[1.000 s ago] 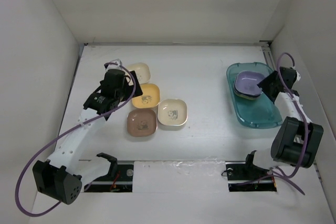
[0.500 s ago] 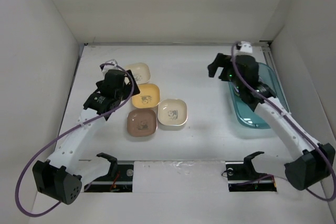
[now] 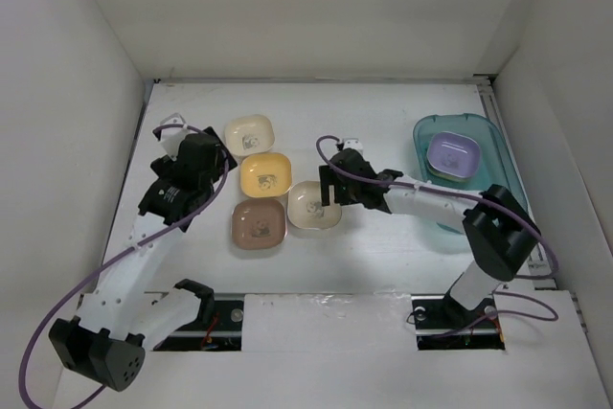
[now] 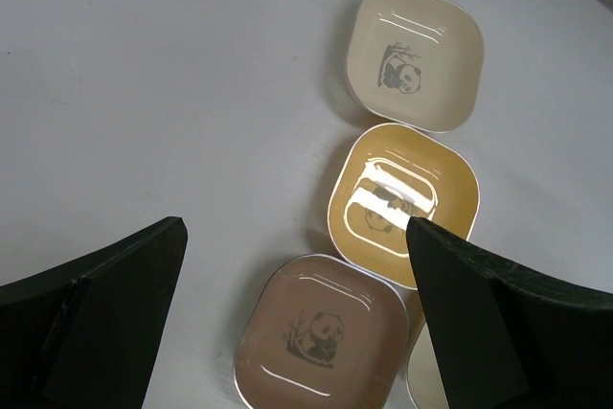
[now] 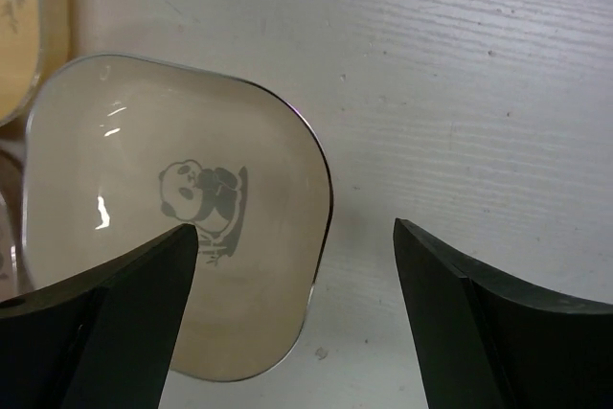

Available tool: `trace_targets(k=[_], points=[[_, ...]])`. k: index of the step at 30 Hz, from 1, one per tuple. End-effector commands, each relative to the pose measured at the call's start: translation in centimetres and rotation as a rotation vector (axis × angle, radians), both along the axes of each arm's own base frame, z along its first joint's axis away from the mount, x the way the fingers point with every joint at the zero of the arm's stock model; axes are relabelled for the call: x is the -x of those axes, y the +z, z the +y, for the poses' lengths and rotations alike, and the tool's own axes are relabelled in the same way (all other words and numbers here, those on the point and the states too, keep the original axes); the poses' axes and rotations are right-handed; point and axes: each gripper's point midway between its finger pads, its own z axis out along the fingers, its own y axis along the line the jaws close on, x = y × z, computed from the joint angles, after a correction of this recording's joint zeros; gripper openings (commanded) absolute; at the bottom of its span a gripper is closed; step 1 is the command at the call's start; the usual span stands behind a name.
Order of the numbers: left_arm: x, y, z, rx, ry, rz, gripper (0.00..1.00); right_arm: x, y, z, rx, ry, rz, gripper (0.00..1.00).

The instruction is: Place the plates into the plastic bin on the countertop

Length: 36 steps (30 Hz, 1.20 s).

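Four plates lie left of centre on the countertop (image 3: 374,122): a cream plate (image 3: 248,131) (image 4: 412,56), a yellow-orange plate (image 3: 265,175) (image 4: 400,196), a brown plate (image 3: 259,224) (image 4: 324,334) and a second cream plate (image 3: 314,206) (image 5: 172,227). The teal plastic bin (image 3: 471,210) at the right holds a stack topped by a purple plate (image 3: 452,153). My left gripper (image 3: 206,162) (image 4: 295,237) is open and empty, hovering left of the yellow-orange and brown plates. My right gripper (image 3: 330,190) (image 5: 295,229) is open, low over the second cream plate's right rim, which lies between its jaws.
White walls enclose the countertop on the left, back and right. The right arm (image 3: 431,200) stretches from the bin side across to the centre. Two black mounts (image 3: 196,299) (image 3: 450,304) sit at the near edge.
My right arm has swung from the bin leftward across the countertop to the second cream plate. My left gripper has drawn back a little to the left, away from the plates.
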Motion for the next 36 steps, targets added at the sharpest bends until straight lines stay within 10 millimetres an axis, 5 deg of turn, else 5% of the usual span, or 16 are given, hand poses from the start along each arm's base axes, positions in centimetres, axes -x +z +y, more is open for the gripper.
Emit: trace_targets(k=[1, 4, 8, 11, 12, 13, 14, 18, 21, 25, 29, 31, 35, 36], points=[[-0.3, 0.8, 0.3, 0.0, 0.029, -0.021, 1.0, -1.3, -0.3, 0.6, -0.031, -0.077, -0.017, 0.88], [-0.4, 0.8, 0.2, -0.004, 0.029, -0.011, 1.0, -0.8, -2.2, 0.4, -0.001, -0.071, 0.021, 0.84], [-0.3, 0.8, 0.3, -0.011, 0.024, -0.008, 1.0, -0.9, -4.0, -0.7, 0.006, -0.094, 0.061, 0.62], [-0.3, 0.8, 0.3, -0.011, 0.024, -0.008, 1.0, -1.2, -4.4, -2.0, -0.003, -0.12, 0.076, 0.36], [-0.3, 0.7, 0.1, -0.006, 0.017, -0.006, 1.0, -1.6, -4.3, -2.2, -0.009, -0.129, 0.069, 0.14], [-0.3, 0.7, 0.1, -0.006, 0.017, -0.006, 1.0, -1.9, -4.1, -3.2, -0.01, -0.165, 0.068, 0.04], [-0.3, 0.7, 0.1, -0.006, 0.017, -0.006, 1.0, -1.8, -4.1, -3.9, -0.008, -0.179, 0.07, 0.0], [-0.3, 0.7, 0.1, -0.006, 0.017, -0.006, 1.0, -2.8, -1.4, -7.2, -0.027, -0.262, 0.024, 0.0], [-0.3, 0.7, 0.1, -0.013, 0.012, -0.004, 1.0, -4.4, 3.6, -9.9, -0.052, -0.295, -0.069, 0.0], [-0.4, 0.5, 0.1, -0.017, 0.012, 0.005, 1.0, -7.0, 11.0, -16.3, -0.087, -0.405, -0.202, 0.0], [-0.6, 0.5, -0.2, -0.01, -0.007, 0.003, 1.0, -8.9, 14.7, -24.6, -0.075, -0.535, -0.277, 0.0], [-0.6, 0.2, -0.4, -0.021, -0.026, 0.019, 1.0, -9.8, 15.8, -29.6, -0.044, -0.619, -0.303, 0.0], [-1.2, -0.4, -1.4, -0.018, -0.076, 0.043, 1.0, -10.6, 14.3, -36.3, 0.022, -0.685, -0.239, 0.0], [-1.3, -0.3, -1.6, -0.019, -0.089, 0.039, 1.0, -10.8, 12.6, -37.3, 0.035, -0.685, -0.195, 0.0]])
